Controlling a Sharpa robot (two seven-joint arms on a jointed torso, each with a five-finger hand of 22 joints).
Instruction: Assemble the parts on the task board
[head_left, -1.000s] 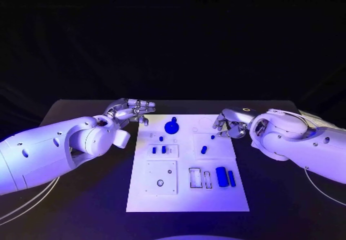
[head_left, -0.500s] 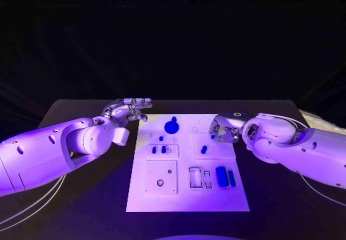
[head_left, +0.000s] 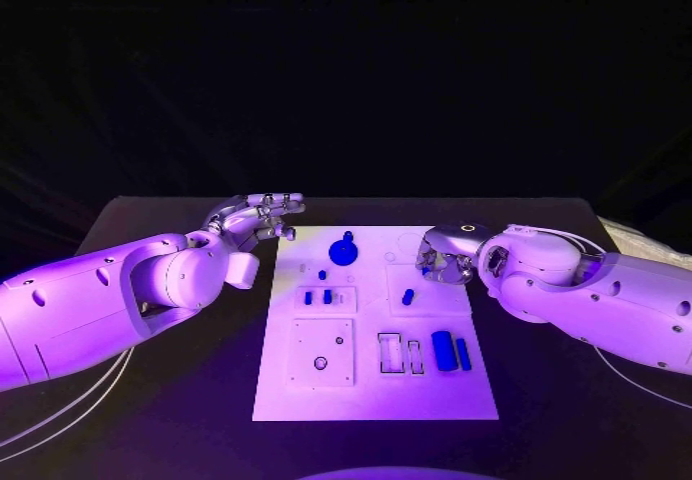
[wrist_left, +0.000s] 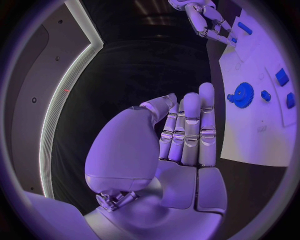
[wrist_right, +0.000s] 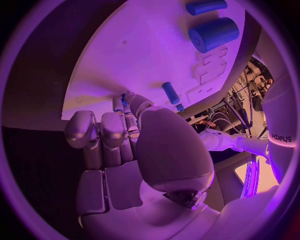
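The board (head_left: 375, 400) lies at centre of the desk (head_left: 173, 420). Left hand (head_left: 257, 218) (fingers straight, holding nothing) hovers upper left; right hand (head_left: 444, 258) hovers over a small blue part (wrist_right: 124, 99) at right.

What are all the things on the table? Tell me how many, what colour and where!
task board: one, white, middle of the table.
gear: one, blue, far end of the board.
thick cylinder: one, blue, near right part of the board.
thin bar: one, blue, right beside the cylinder.
short peg: one, blue, lying mid-board on the right.
small blocks: two, blue, side by side mid-board on the left.
table: one, black, under everything.
left hand: silver, off the board's far left corner, holding nothing.
right hand: silver, over the board's far right part.
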